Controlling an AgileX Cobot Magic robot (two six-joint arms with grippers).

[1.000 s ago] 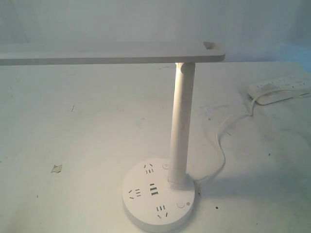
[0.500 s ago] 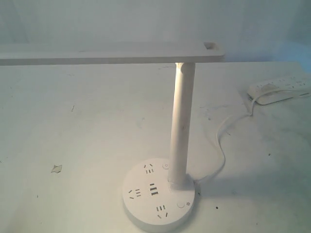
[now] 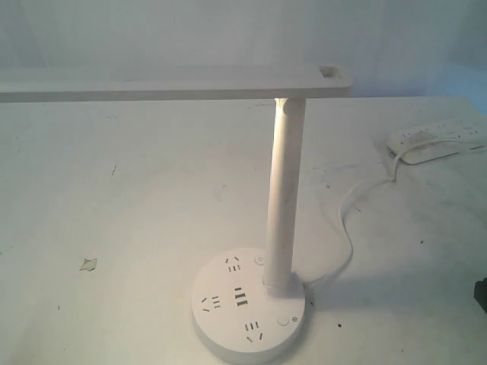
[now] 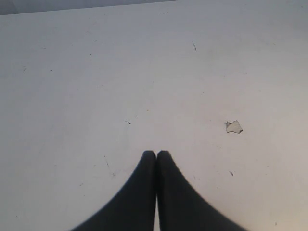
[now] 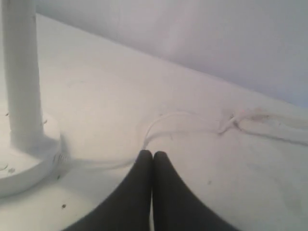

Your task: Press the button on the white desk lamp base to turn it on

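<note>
The white desk lamp base [image 3: 228, 331] stands at the near middle of the table, its tall pole [image 3: 283, 198] carrying a long flat head [image 3: 175, 84]. The button [image 3: 283, 320], ringed in grey with a tiny sun mark beside it, sits on the base's right front. A smaller button [image 3: 259, 260] lies behind the pole. My right gripper [image 5: 152, 154] is shut and empty, low over the table to the right of the base [image 5: 19, 168]; only a dark bit of it [image 3: 481, 293] shows at the exterior view's right edge. My left gripper [image 4: 156, 154] is shut and empty over bare table.
A white cable [image 3: 346, 228] runs from the base to a long white power strip [image 3: 437, 138] at the back right. A small chipped patch [image 3: 88, 264] marks the tabletop left of the base, also in the left wrist view [image 4: 234, 127].
A dark part of the right arm has come into the exterior view at its right edge. The lamp has not moved.
</note>
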